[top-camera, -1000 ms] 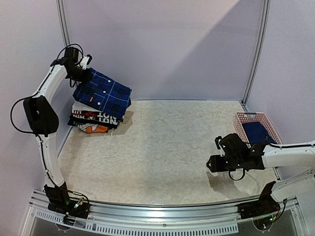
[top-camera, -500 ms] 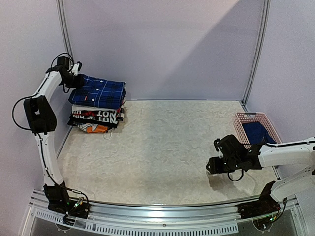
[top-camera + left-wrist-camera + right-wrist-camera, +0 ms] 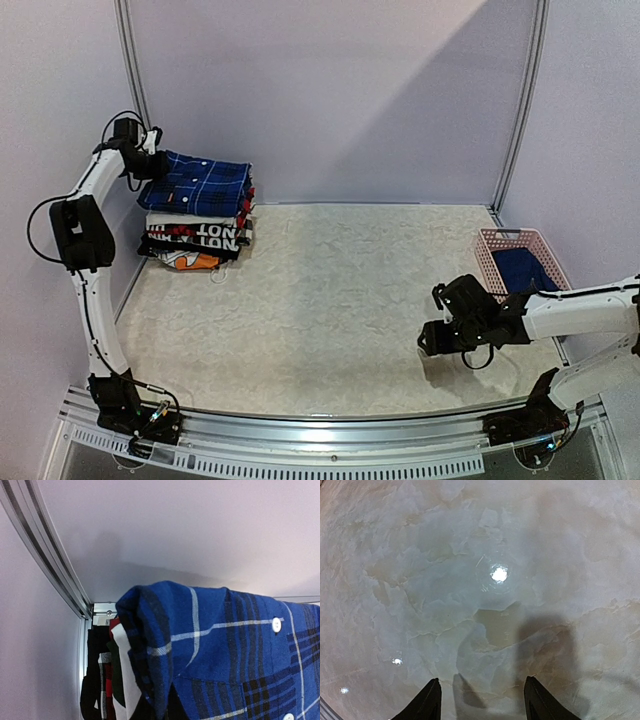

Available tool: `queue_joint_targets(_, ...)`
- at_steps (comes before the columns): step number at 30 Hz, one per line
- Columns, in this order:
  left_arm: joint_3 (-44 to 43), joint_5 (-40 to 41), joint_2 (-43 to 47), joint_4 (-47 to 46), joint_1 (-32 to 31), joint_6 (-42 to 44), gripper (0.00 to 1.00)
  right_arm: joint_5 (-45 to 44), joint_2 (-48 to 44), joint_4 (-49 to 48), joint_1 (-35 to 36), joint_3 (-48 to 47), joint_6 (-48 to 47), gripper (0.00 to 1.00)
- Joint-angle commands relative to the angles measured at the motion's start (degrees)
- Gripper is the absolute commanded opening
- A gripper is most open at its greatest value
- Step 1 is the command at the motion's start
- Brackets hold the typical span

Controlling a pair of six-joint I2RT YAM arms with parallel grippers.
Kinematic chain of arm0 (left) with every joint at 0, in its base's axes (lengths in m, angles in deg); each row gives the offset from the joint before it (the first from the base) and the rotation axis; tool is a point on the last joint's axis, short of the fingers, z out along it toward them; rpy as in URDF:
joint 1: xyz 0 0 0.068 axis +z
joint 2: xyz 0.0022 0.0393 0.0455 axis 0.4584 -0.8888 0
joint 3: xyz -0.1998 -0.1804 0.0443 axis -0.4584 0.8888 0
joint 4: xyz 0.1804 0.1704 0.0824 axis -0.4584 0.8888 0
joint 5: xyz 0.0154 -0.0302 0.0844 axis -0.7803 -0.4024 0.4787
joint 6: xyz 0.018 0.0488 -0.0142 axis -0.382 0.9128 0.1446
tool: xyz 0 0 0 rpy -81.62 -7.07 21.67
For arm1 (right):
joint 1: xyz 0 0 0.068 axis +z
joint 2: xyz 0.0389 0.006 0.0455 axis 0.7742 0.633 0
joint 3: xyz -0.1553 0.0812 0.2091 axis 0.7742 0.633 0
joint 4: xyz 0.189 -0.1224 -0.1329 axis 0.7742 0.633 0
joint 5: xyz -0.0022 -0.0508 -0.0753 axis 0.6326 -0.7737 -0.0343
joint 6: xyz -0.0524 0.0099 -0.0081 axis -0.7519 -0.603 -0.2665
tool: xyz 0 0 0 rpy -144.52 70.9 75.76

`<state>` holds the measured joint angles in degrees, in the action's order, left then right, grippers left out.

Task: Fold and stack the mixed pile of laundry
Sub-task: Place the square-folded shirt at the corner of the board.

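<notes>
Plaid shirt (image 3: 205, 185) tops the folded stack (image 3: 195, 240), my left gripper (image 3: 150, 166) clamped on its edge. Right gripper (image 3: 481, 680) hangs open over the table (image 3: 330, 300).

The left arm (image 3: 90, 310) is raised steeply from its base at the lower left and bent over at the top, so that the left gripper (image 3: 152, 165) is set high in the upper left of the top view, with its jaws closed. The right arm (image 3: 575, 305) is stretched low, leftward from the right edge. The right gripper (image 3: 430, 338) is pointed downward, its fingers (image 3: 431, 700) spread apart.
</notes>
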<state>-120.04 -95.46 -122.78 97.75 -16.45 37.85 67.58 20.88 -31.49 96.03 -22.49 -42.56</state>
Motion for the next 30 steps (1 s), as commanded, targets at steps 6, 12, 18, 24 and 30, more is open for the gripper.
queue_joint_targets(6, 3.2, 2.7, -0.8, -7.0, 2.2, -1.4, 0.02, 0.2, 0.5, -0.6, -0.2, -0.8, -0.6, 0.57)
queue_joint_targets(12, 3.0, 2.4, -0.8, -8.0, 2.2, -4.5, 0.50, 0.4, 0.2, -0.6, -0.2, -0.7, -0.5, 0.57)
queue_joint_targets(18, 6.2, 4.6, 4.4, -10.6, 2.0, -8.7, 0.99, 0.7, 0.1, -0.9, -0.3, -0.9, -0.6, 0.57)
queue_joint_targets(24, 10.3, 9.7, 11.5, -10.6, 1.9, -11.5, 1.00, 0.7, -0.7, -0.2, -0.2, -1.5, -0.7, 0.57)
queue_joint_targets(30, 15.2, 14.7, 18.1, -10.9, 0.2, -14.1, 1.00, 0.0, -3.2, 1.5, 0.1, -2.9, -1.0, 0.58)
